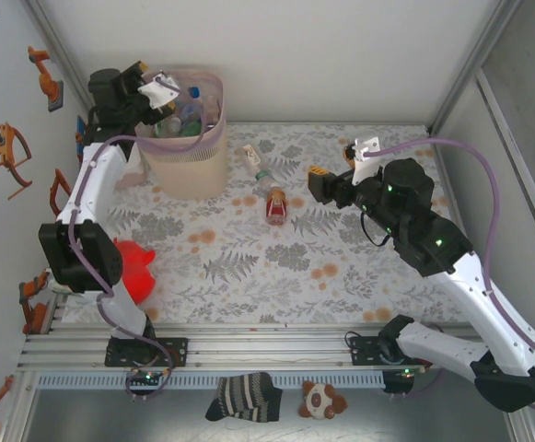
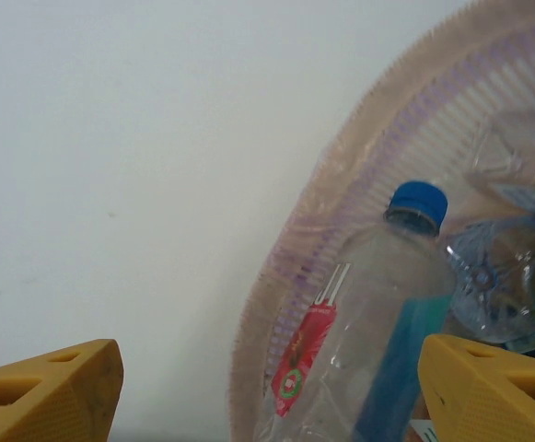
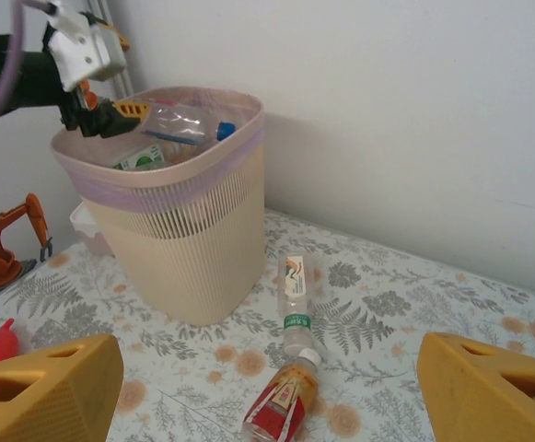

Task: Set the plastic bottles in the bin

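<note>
The beige bin [image 1: 189, 170] with its pink liner stands at the far left of the table, with several plastic bottles inside it. My left gripper [image 1: 161, 103] hovers over the bin's rim [image 2: 295, 239], open, and a clear blue-capped bottle [image 2: 377, 313] lies in the bin below its fingers, untouched on the left side. Two bottles lie on the floral cloth: a clear one [image 1: 256, 161] [image 3: 295, 295] and an amber one with a red label [image 1: 276, 204] [image 3: 281, 405]. My right gripper [image 1: 327, 180] [image 3: 267, 368] hangs open above the table, just right of those two bottles, with nothing in it.
A red plush toy [image 1: 133, 267] lies at the left near my left arm's base. A white box [image 3: 81, 226] sits left of the bin [image 3: 193, 239], and an orange toy excavator [image 3: 9, 244] stands at the left wall. A striped sock [image 1: 244, 396] lies below the front rail.
</note>
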Robot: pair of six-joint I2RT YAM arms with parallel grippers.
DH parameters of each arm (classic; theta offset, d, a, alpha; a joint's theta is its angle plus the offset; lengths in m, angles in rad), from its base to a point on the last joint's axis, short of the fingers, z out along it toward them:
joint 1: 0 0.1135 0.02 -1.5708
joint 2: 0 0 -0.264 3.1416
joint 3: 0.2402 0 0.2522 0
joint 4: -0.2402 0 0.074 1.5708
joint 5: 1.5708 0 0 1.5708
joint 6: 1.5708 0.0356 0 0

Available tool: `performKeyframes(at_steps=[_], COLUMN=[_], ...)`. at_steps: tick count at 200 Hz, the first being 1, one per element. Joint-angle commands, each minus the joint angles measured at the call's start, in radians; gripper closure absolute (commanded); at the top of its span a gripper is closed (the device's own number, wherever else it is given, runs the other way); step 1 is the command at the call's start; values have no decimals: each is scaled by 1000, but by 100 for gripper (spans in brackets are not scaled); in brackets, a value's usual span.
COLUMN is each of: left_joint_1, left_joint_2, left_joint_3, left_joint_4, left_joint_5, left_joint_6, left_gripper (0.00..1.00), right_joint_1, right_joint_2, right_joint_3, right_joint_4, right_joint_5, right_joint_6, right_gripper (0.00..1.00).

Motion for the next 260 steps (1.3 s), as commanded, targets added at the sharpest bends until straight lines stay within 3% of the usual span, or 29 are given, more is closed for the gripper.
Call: performKeyframes(at_steps=[1,43,89,125,148,175,260], left_joint_1=[2,2,3,5,5,5,-25], left_joint_2=[-32,-27,46,102,170,254,438], left_joint_3=[6,65,248,296,387,492,672], left_joint_4=[-73,-163,-431,-483,-558,-634,-690], left_joint_5=[36,-86,-159,-152,-209,-253,-195], left_joint_6=[-207,-551,-814,-885,-937,-963,-946], left_gripper=[22,32,39,48,54,55,54], right_joint_1=[-4,-4,-6,-4,-4,-4,-4], right_joint_2=[2,12,32,40,34,30,9], right_joint_3=[10,3,2,5,1,7,-11], right_joint_4=[45,55,75,78,75,62,54], right_joint_5=[-16,-27,-41,-49,-45,-41,-23], right_joint_6=[2,14,21,20,17,4,11], right_gripper=[18,18,18,18,18,18,18])
